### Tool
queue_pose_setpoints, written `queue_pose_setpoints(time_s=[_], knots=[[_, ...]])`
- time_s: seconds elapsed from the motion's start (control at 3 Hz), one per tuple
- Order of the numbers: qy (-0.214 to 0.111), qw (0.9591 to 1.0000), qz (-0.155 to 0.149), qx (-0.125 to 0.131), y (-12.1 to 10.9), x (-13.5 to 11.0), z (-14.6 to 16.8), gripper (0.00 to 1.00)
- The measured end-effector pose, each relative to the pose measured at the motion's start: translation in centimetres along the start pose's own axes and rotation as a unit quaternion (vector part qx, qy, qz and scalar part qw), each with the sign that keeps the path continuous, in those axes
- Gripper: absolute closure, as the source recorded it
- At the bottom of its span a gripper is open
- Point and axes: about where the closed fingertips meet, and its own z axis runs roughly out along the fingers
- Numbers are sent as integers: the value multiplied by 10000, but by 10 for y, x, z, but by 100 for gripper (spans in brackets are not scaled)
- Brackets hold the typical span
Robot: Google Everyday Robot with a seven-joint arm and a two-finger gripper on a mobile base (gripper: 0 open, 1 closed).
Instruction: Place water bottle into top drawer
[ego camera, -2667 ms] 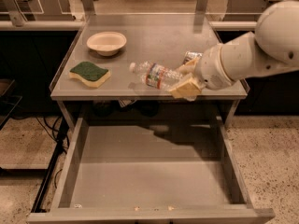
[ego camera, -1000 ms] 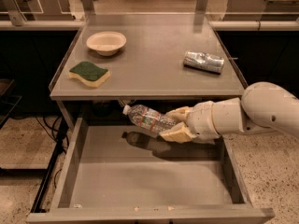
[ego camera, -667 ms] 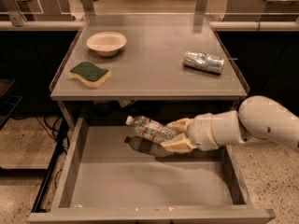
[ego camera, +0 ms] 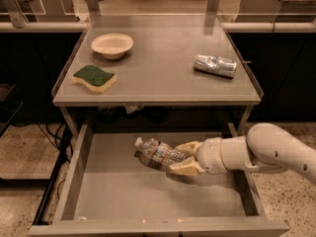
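Over the open drawer (ego camera: 111,189), the gripper (ego camera: 181,158) has its fingers (ego camera: 183,169) clamped on the tilted bottle (ego camera: 157,153); let go here, the round bottle could bounce or roll.

- The robot's gripper (ego camera: 178,158), reaching in from the right on a cream-coloured arm (ego camera: 276,149), clasps the water bottle (ego camera: 157,154) between its tan fingers (ego camera: 183,169) inside the pulled-out top drawer (ego camera: 74,179).
- The bottle lies tilted, its white cap pointing left, low over the drawer's grey floor.
- On the table (ego camera: 163,83) above stand a pale bowl (ego camera: 112,45) and a green-topped sponge (ego camera: 95,78) at left, with a silver can (ego camera: 215,65) lying on its side at right.
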Motion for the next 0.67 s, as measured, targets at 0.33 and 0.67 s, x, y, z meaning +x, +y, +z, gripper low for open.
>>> queue_pose_setpoints(time_s=[0.33,0.67], knots=[[196,9998,-44,-43,7,11,17,100],[661,9976,-173,-89,12,19,32,100]])
